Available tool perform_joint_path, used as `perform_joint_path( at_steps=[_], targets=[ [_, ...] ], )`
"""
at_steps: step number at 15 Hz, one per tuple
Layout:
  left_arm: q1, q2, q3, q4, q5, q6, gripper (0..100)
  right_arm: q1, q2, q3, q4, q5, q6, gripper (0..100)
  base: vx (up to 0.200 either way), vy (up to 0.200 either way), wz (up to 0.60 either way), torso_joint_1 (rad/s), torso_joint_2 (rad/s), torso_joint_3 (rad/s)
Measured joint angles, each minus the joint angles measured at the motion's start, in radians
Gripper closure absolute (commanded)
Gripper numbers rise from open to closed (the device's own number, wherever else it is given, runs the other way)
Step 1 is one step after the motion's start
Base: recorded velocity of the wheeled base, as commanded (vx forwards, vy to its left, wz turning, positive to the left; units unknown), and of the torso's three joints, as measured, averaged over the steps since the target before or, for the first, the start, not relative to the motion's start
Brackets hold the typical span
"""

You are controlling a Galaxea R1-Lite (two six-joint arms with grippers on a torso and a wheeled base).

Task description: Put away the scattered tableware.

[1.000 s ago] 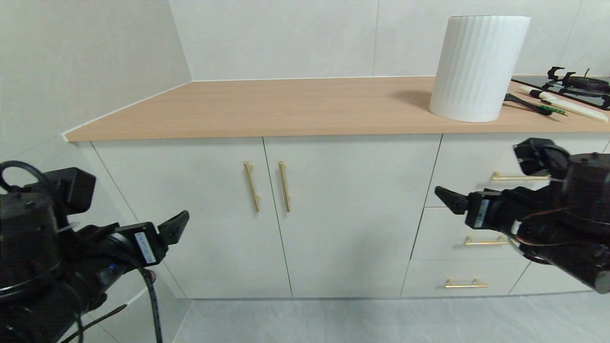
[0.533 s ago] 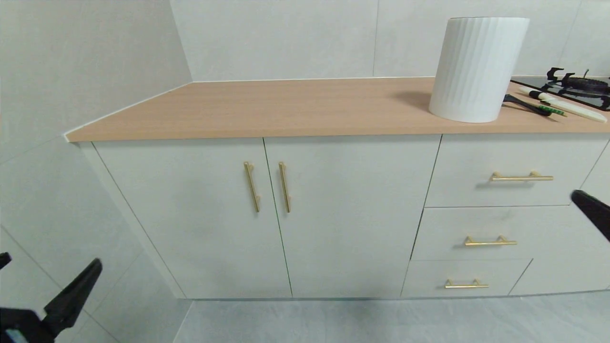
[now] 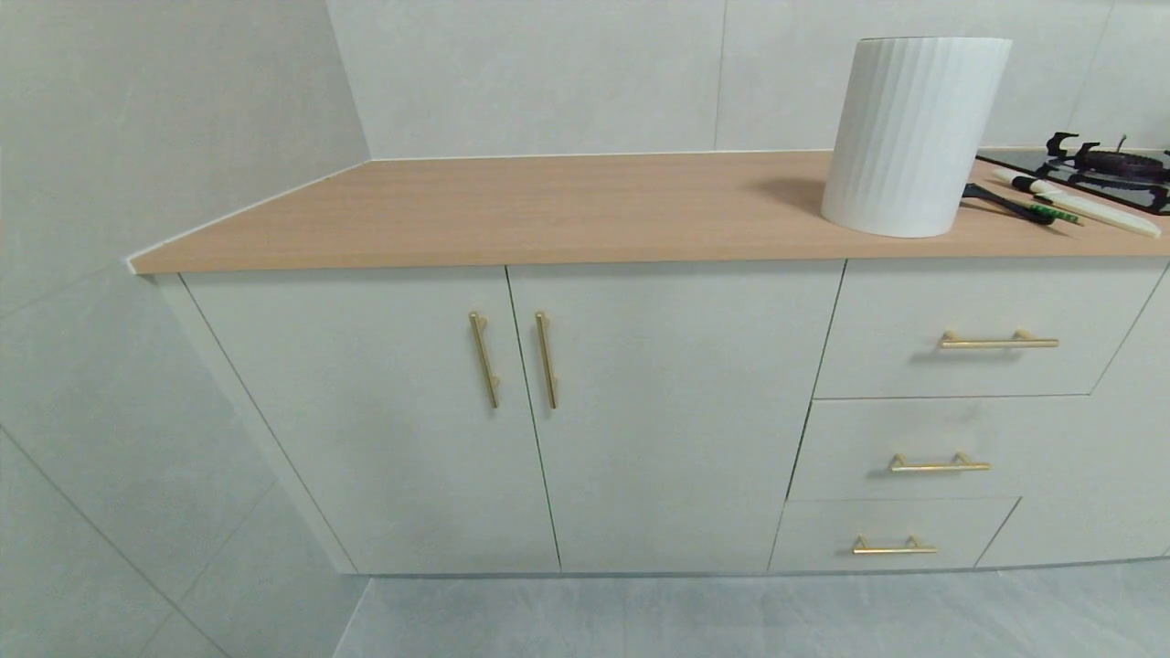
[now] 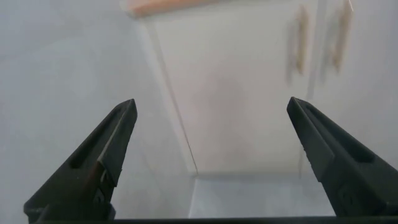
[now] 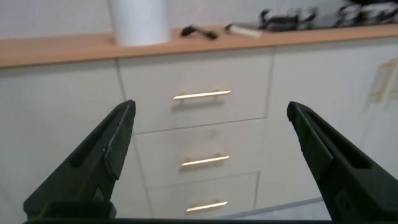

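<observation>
On the countertop [image 3: 548,201] beside the white container [image 3: 909,137], judging the utensils [image 3: 1010,200] light, stiff, probably slippery; favouring pinching mid-handle; holding left gripper [image 4: 210,104] and right gripper [image 5: 210,106] spread wide, empty.

The left gripper [image 4: 210,106] and right gripper [image 5: 210,107] each carried two matte black fingers [image 4: 102,158], wedge-shaped and tapering to narrow tips, with a shallow recessed slot along each flank.
</observation>
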Motion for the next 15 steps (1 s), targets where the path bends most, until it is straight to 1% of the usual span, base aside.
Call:
perform_joint_path(
  at_steps=[2,4,5,6,7,8,9,10,11,12,13,14,15],
  targets=[
    [0.059,-0.083,0.020,0.040,-0.023,-0.011,0,-0.052,-0.083,0.006,0.027,0.009,-0.002,0,0.000,0.000,0.00,0.000,0.00,0.000],
    [0.080,-0.126,0.070,0.021,-0.030,-0.038,0,-0.087,-0.144,0.030,0.050,0.016,-0.002,0,0.000,0.000,0.00,0.000,0.00,0.000],
    [0.083,-0.137,0.093,0.006,-0.042,-0.045,0,-0.100,-0.169,0.056,0.062,0.020,-0.003,0,0.000,0.000,0.00,0.000,0.00,0.000],
    [0.085,-0.145,0.127,0.005,-0.077,-0.049,0,-0.107,-0.186,0.100,0.063,0.023,-0.003,0,0.000,0.000,0.00,0.000,0.00,0.000],
    [0.085,-0.150,0.161,0.006,-0.126,-0.051,0,-0.111,-0.199,0.153,0.060,0.039,-0.004,0,0.000,0.000,0.00,0.000,0.00,0.000],
    [0.086,-0.153,0.187,0.018,-0.174,-0.056,0,-0.113,-0.206,0.193,0.077,0.087,-0.001,0,0.000,0.000,0.00,0.000,0.00,0.000],
    [0.086,-0.154,0.202,0.030,-0.223,-0.069,0,-0.114,-0.211,0.219,0.136,0.156,0.007,0,0.000,0.000,0.00,0.000,0.00,0.000],
    [0.086,-0.156,0.209,0.037,-0.262,-0.077,0,-0.115,-0.214,0.236,0.181,0.194,0.013,0,0.000,0.000,0.00,0.000,0.00,0.000],
    [0.086,-0.156,0.214,0.080,-0.304,-0.076,0,-0.114,-0.216,0.243,0.188,0.234,0.014,0,0.000,0.000,0.00,0.000,0.00,0.000],
    [0.086,-0.156,0.215,0.080,-0.317,-0.076,0,-0.113,-0.217,0.246,0.192,0.271,0.016,0,0.000,0.000,0.00,0.000,0.00,0.000],
    [0.086,-0.157,0.216,0.081,-0.319,-0.083,0,-0.113,-0.218,0.247,0.219,0.287,0.015,0,0.000,0.000,0.00,0.000,0.00,0.000],
    [0.086,-0.157,0.217,0.080,-0.320,-0.103,0,-0.113,-0.218,0.248,0.243,0.292,0.015,0,0.000,0.000,0.00,0.000,0.00,0.000],
    [0.086,-0.157,0.217,0.080,-0.318,-0.150,0,-0.113,-0.218,0.248,0.249,0.294,0.016,0,0.000,0.000,0.00,0.000,0.00,0.000]
  ],
)
